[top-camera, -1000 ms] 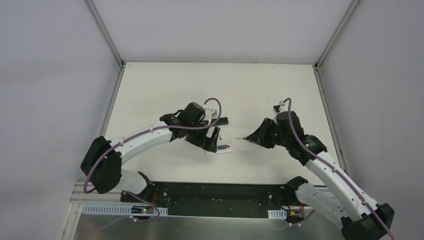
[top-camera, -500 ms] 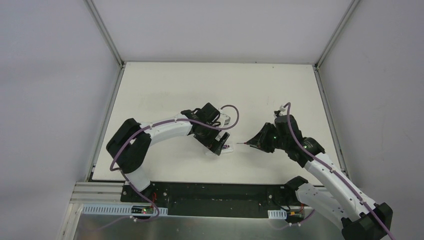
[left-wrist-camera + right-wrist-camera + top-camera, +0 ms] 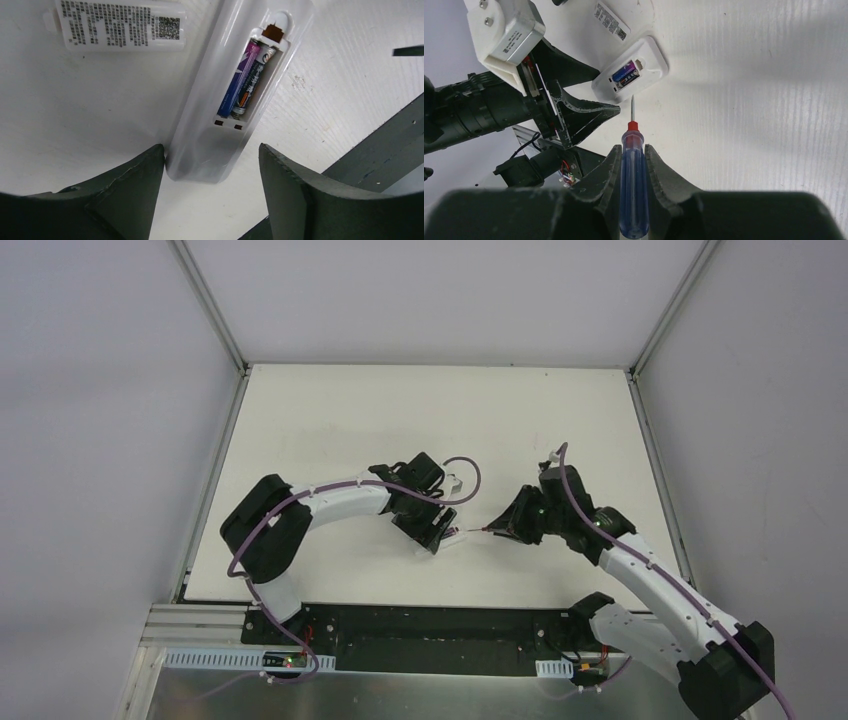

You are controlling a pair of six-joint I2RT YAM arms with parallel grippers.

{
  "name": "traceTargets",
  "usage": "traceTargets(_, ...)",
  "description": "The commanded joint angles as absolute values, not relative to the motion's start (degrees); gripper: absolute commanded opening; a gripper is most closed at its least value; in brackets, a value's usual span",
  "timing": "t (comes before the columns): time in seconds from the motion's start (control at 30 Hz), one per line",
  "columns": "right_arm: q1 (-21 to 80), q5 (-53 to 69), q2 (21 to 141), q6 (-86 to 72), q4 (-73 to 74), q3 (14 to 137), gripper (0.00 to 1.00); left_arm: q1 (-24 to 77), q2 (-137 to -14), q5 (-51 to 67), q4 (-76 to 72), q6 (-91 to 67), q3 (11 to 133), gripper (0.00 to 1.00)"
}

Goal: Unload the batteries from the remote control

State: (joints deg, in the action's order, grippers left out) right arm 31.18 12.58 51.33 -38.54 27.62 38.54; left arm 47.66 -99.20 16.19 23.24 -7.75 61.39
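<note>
The white remote control (image 3: 220, 135) lies back-up on the table with its compartment open. Two batteries (image 3: 245, 80) sit side by side in it, one blue and purple, one dark. My left gripper (image 3: 211, 150) is open and straddles the remote's near end; the left finger (image 3: 135, 185) touches its side, while the right finger (image 3: 295, 190) stands apart. From above, the left gripper (image 3: 437, 535) covers most of the remote (image 3: 455, 537). My right gripper (image 3: 633, 150) is shut on the blue-handled screwdriver (image 3: 634, 185), whose tip points at the remote (image 3: 644, 62) and its batteries (image 3: 625, 74).
The white battery cover (image 3: 120, 25), printed label up, lies on the table just beyond the remote. A dark flat slab (image 3: 385, 145) lies just beyond the cover. The table's walls (image 3: 215, 460) stand well away from both arms.
My left arm has swung in and lowered its gripper over the remote's end, and its jaws have narrowed. The right gripper has lowered the screwdriver slightly, closer to the remote.
</note>
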Motion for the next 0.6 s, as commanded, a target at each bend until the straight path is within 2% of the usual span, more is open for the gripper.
traceTargets(0.0, 31.4, 15.5, 53.8, -38.8, 25.5, 39.9, 0.0, 48.9, -96.9, 18.1, 23.1, -12.1, 58.7, 0.66)
traceTargets(0.27, 31.4, 17.4, 56.9, -38.3, 23.7, 41.1, 0.0, 49.1, -90.9, 17.4, 19.7, -19.7, 54.4, 0.63)
traceTargets(0.4, 31.4, 18.3, 59.7, -37.7, 23.1, 42.4, 0.0, 49.1, -87.4, 14.3, 16.7, -23.0, 51.7, 0.66)
traceTargets(0.57, 32.4, 18.4, 63.1, -37.2, 22.6, 44.1, 0.0, 49.0, -81.9, 8.2, 13.9, -27.0, 49.5, 0.63)
